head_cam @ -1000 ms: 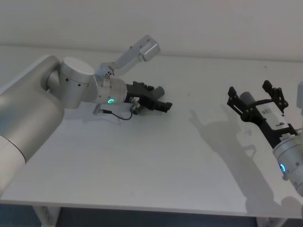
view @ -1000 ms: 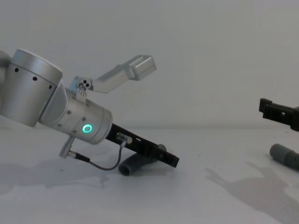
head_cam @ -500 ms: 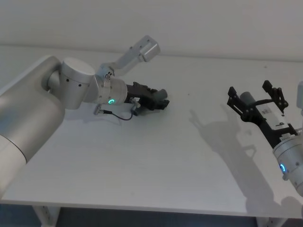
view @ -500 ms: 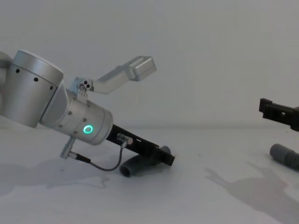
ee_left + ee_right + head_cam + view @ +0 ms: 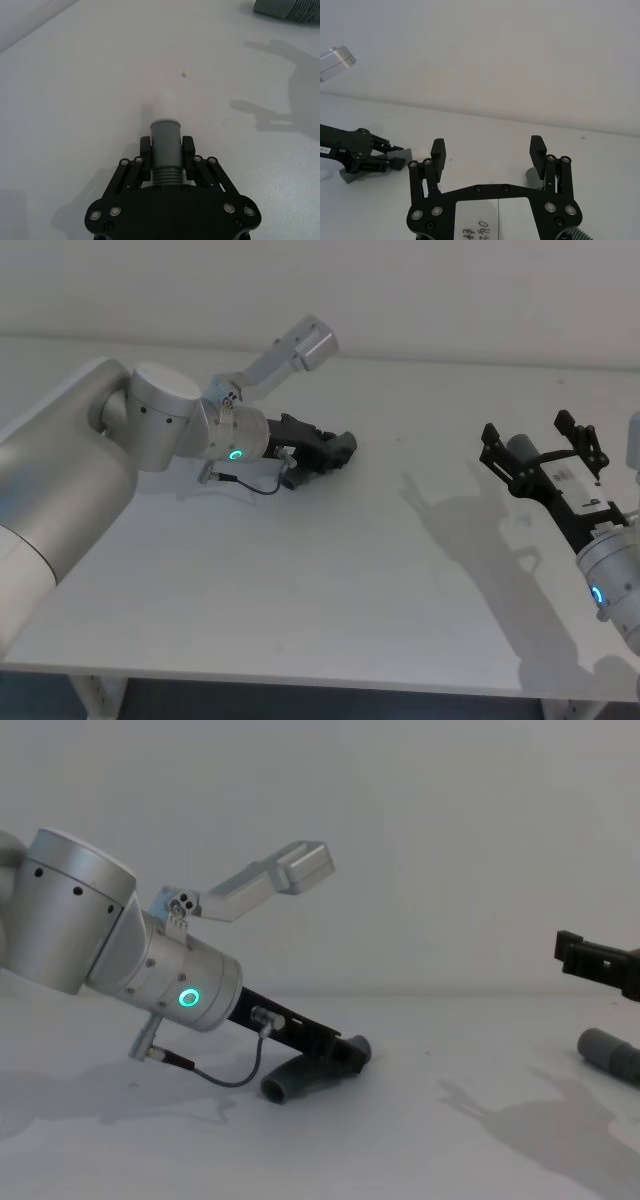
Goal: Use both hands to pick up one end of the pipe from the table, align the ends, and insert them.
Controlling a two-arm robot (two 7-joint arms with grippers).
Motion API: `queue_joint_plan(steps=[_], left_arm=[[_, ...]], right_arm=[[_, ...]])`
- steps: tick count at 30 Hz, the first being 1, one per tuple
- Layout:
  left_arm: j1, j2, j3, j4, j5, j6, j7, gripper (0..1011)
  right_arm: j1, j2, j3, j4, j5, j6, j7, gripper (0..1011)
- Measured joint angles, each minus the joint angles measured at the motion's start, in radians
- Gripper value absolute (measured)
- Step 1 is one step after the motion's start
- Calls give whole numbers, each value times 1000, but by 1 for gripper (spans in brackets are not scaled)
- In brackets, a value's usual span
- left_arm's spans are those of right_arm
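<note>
My left pincer (image 5: 166,144) is clamped across the darker hose (image 5: 165,131) just behind its white tip (image 5: 163,103), low on the table (image 5: 330,580) toward its far left. My right pincer (image 5: 487,145) hangs spread wide over the lighter hose (image 5: 608,1053) near the right edge. Both pieces look light and bendy, so I'd grip each close behind its end to stop it flopping.

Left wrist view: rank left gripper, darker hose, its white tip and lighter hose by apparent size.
1. left gripper, nearest the camera
2. darker hose
3. lighter hose, cut off at the picture's edge and farther away, so its place is unsure
4. white tip
</note>
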Motion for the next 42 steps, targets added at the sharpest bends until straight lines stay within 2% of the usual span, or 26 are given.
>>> queue_joint_plan(steps=[13,21,29,37,42], left_arm=[[0,-1,0,1,0,0,0,354],[0,0,0,0,0,0,0,354],[0,0,0,0,0,0,0,354],[0,0,0,0,0,0,0,354],[0,0,0,0,0,0,0,354]], right_arm=[[2,1,0,-5,0,2,3,1001],[22,28,1,-35,-13,33,27,1001],[65,81,-3,-74,-35,110,75,1001],[125,135,-11,-88,-46,220,137,1001],[170,164,-16,-84,-46,307,180,1001]])
